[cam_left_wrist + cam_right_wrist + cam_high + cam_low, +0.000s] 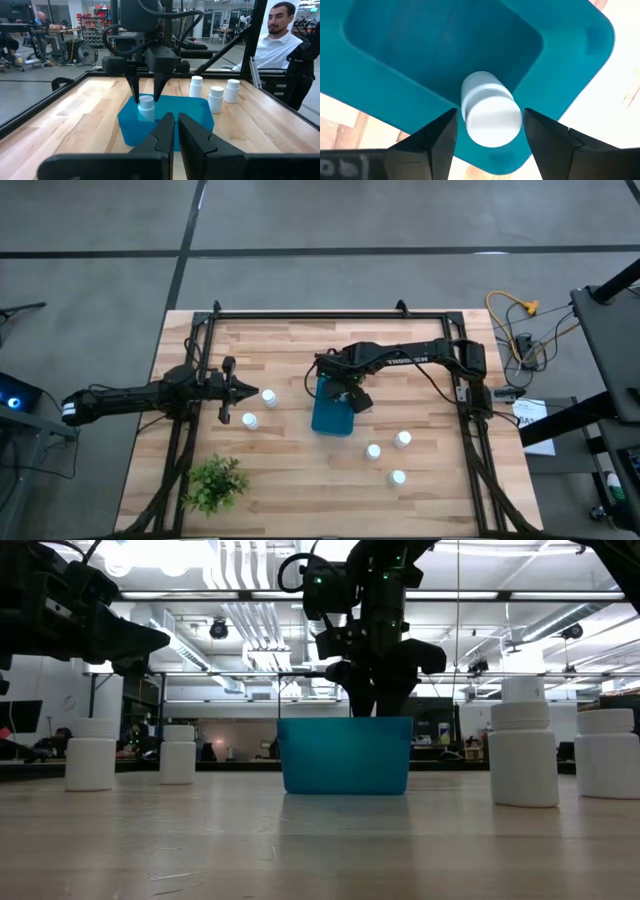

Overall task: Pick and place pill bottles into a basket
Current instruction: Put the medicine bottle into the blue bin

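The right gripper [345,392] hangs over the basket [331,418], which sits near the middle of the tabletop [300,470]. In the right wrist view a bottle [490,111] stands between the jaws above the basket's open inside, with a thin gap on each side, so the jaws are apart and not pressing it. The left wrist view shows the same bottle [146,107] at the tips of the right gripper [146,92], beyond the basket's [200,112] near rim. In the low view the right gripper [378,690] dips behind the basket's [345,755] top edge.

The left gripper [232,389] waits over the left part of the tabletop, jaws together and holding nothing.

Five more bottles stand upright on the wood. Two sit just right of the left gripper, one [269,397] close by its tip and another [249,420] a little nearer the front edge. Three stand in a loose group right of the basket: one [402,439], one [373,451] and one [398,477] nearest the front.

A small plant [214,483] stands at the front left corner. A person [280,40] in a white shirt shows beyond the tabletop in the left wrist view.
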